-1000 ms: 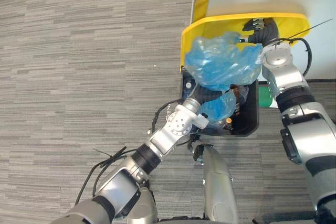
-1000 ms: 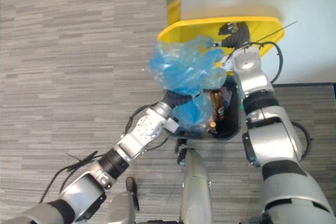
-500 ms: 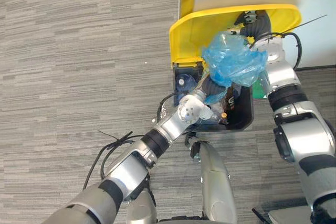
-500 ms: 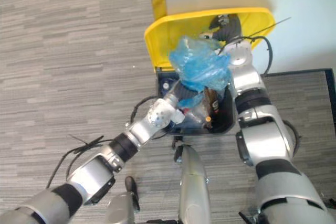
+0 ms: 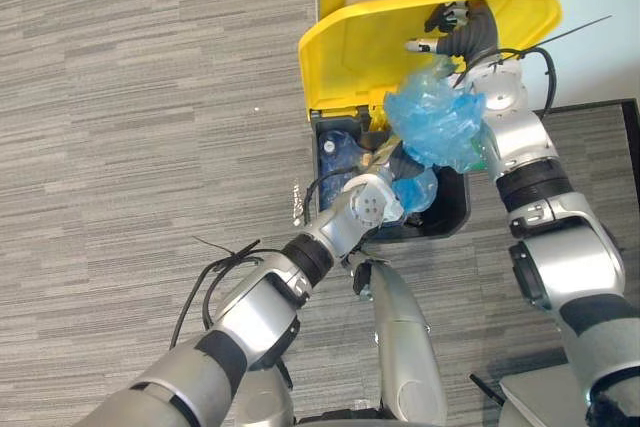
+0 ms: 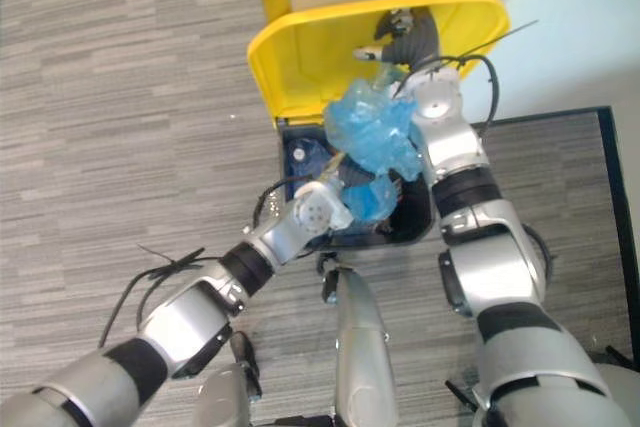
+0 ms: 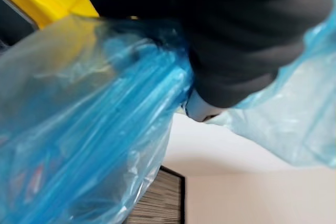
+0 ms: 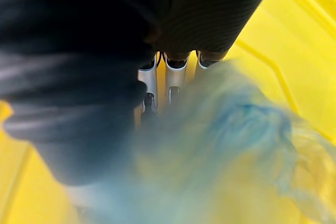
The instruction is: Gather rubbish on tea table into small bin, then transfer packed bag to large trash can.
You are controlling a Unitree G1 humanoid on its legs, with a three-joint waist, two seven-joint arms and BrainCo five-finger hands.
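The large trash can (image 5: 452,219) stands with its yellow lid (image 5: 350,47) swung up against the wall. My right hand (image 5: 463,27) rests on the lid's inner face with straight fingers (image 8: 176,77), keeping it up. Over the can's mouth hangs the crumpled blue rubbish bag (image 5: 435,117), partly inside the can. My left hand (image 5: 402,161) reaches up from below, and the film bunches tight around its dark cover (image 7: 236,35). Blue plastic (image 7: 79,129) spreads close before the left wrist camera.
Grey striped carpet (image 5: 140,97) lies to the left of the can. A white wall (image 5: 600,37) rises behind it. Inside the can lies other rubbish, including a blue bottle (image 5: 334,153) with a white cap. A small crumpled scrap (image 5: 297,205) lies on the floor by the can's left corner.
The camera has shifted. My left arm has stretched forward, and the bag has gone from spread wide over the can to a tighter bunch at its right side. The right hand stays on the lid.
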